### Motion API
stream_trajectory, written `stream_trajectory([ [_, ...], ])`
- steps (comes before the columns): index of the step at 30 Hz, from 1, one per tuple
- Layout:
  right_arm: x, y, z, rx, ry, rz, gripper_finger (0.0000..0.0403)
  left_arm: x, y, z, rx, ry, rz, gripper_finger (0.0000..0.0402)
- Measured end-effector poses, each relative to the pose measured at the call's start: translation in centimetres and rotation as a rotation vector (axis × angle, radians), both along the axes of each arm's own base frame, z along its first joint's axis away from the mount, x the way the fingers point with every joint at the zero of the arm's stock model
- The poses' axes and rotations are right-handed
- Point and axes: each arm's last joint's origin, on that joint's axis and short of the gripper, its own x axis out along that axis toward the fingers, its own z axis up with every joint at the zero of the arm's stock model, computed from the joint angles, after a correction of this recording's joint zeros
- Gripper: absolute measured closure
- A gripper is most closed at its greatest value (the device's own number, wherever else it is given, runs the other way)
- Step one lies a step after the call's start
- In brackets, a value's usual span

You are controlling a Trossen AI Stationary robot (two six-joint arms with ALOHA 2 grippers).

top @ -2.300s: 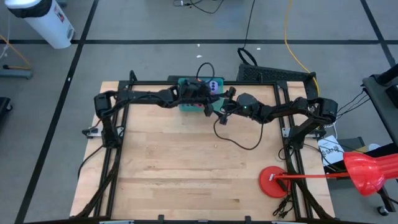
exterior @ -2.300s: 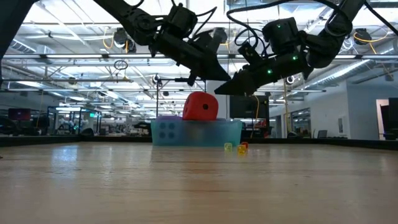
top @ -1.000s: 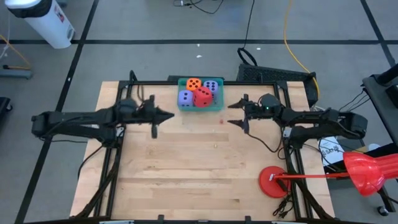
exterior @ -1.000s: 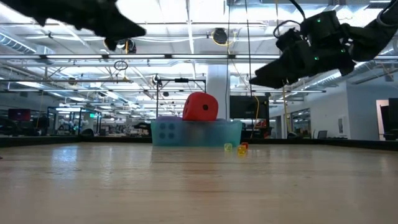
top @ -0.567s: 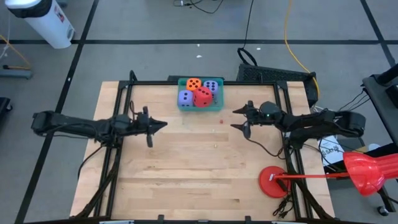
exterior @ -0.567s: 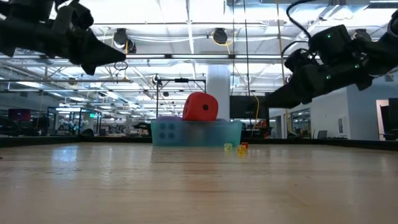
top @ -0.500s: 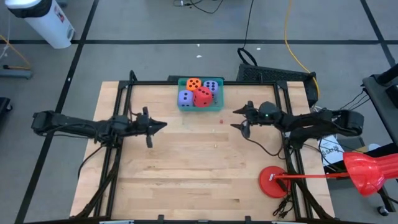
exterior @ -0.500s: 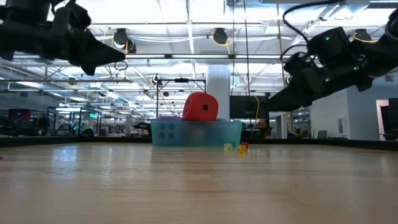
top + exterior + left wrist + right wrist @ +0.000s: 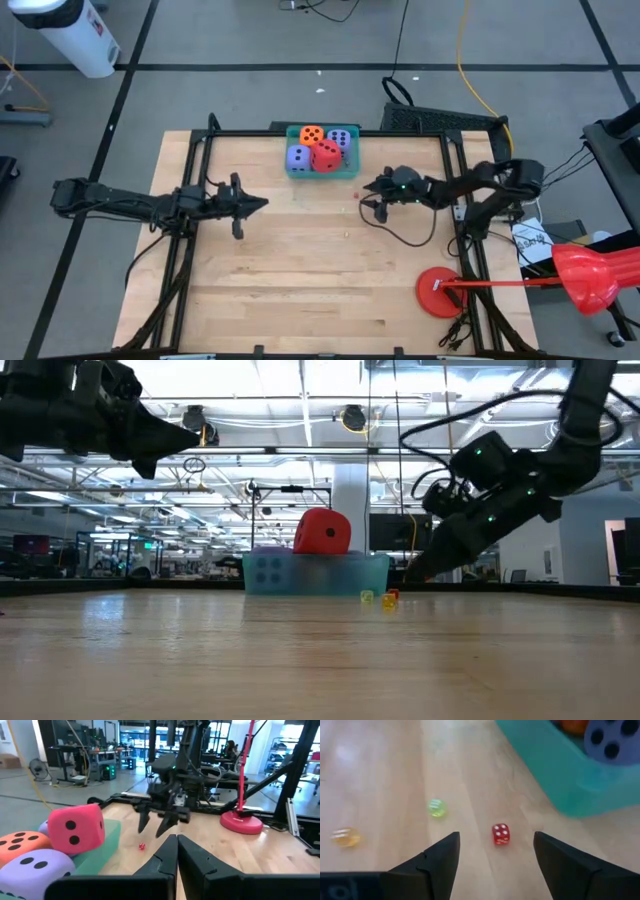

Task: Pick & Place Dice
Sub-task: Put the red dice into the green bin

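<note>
The four soft dice sit in a teal bin (image 9: 322, 165) at the table's far edge: orange (image 9: 312, 134), two purple (image 9: 299, 156) (image 9: 341, 139), and red (image 9: 327, 154), which lies on top of the others and shows above the bin's rim (image 9: 322, 531). My left gripper (image 9: 262, 203) is shut and hovers high, left of the bin and nearer than it. My right gripper (image 9: 364, 197) is open, low over the table just right of the bin. A tiny red die (image 9: 500, 834) lies on the wood between its fingers (image 9: 496, 837), untouched.
A tiny green die (image 9: 437, 808) and a tiny yellow one (image 9: 346, 837) lie on the wood near the red one. A red round base with a pole (image 9: 438, 291) stands at the near right corner. A cable (image 9: 400, 235) loops below the right arm. Bare wood fills the middle and near side.
My right gripper has come down close to the table and the tiny red die, still open but closing. My left gripper has drawn back toward the table's left and near side, still shut. The dice in the bin have not moved.
</note>
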Motion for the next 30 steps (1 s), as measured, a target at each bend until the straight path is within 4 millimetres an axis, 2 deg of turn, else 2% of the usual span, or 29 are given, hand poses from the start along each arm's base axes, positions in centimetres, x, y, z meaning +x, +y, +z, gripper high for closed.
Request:
stream_trajectory([
  [8,2.1,-0.6,-1.3,-0.004,0.056,-0.039,0.0161,0.0,0.0,0.0,-0.003,0.002,-0.018,0.0376],
  [14,2.7,-0.8,-1.7,-0.021,0.079,-0.048,0.017,0.0,-0.1,-0.1,-0.003,0.009,-0.028,0.0376],
  [23,2.7,-0.7,-1.7,-0.023,0.078,-0.028,0.0256,0.0,-0.2,-0.1,-0.004,0.01,-0.047,0.0376],
  [30,2.6,-0.7,-1.8,-0.028,0.092,-0.007,0.0303,0.0,-0.2,-0.1,-0.005,0.01,-0.047,0.0376],
])
